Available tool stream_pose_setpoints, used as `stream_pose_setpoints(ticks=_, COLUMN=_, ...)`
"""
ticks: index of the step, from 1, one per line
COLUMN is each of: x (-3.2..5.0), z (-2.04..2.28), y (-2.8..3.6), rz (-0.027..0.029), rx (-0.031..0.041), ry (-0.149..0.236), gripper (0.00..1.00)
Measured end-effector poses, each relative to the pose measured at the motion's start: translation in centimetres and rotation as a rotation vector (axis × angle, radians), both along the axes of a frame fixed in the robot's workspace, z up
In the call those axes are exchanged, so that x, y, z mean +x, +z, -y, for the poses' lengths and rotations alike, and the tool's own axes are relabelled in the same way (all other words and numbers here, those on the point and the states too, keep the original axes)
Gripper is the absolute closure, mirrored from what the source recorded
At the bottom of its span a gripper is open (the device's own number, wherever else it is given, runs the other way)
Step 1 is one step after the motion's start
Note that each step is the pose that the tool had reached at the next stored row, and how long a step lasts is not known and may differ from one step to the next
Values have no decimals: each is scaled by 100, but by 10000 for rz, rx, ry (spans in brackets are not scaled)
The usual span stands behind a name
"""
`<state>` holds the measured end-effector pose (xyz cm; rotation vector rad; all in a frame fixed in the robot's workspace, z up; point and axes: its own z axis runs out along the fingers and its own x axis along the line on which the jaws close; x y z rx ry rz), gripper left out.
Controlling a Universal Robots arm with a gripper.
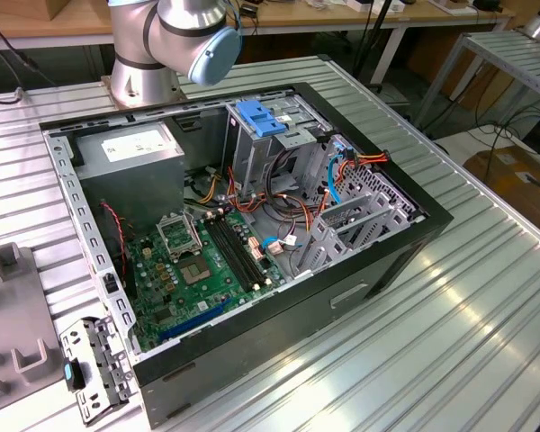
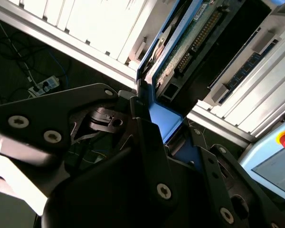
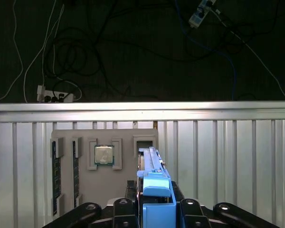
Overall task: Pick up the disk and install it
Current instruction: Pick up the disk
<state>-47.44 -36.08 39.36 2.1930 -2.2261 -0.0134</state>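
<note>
**Disk clamped in gripper, at the holder tray**

The gripper point(image 3: 156, 211) is closed down on the disk point(image 3: 153, 178), one finger on each broad face. The jaws stand only as far apart as the drive is thick, w/ nothing else in them.

In the first wrist view the disk is edge-on, blue bracket rail twd the camera, and runs away from the gripper twd the grey holder tray point(image 3: 128, 135). Its far end lines up w/ the tray's open slot point(image 3: 145, 142), which looks vacant. Can't tell if that end is fully clear of the slot.

The second wrist view shows the same disk point(image 2: 190, 42) from its green circuit-board side, connector row showing, blue rail along the edge. One finger point(image 2: 149, 142) is pressed against it.

Why so, by my read:
- **Tray:** it keeps each part in its own pocket at a known spot. The CPU chip point(image 3: 104, 155) sits just beside the slot, and the memory sticks point(image 3: 56, 175) are further along the tray.
- **Grip:** pinching the flat faces leaves the rails free, prob. because the rails are what slide into a bay.

In the exterior view the PC case point(image 1: 279, 225) lies open near the tray point(image 1: 9, 306) on the same ribbed table point(image 1: 486, 297). The drive cage point(image 1: 270, 153) stands inside the case, well apart from the tray. Install isn't done yet: the disk is at the tray end, not at the cage.
</note>
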Motion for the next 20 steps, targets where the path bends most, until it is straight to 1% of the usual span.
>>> stream_pose_setpoints(ticks=20, x=0, z=0, y=72, rz=0, rx=0, ry=0, gripper=63)
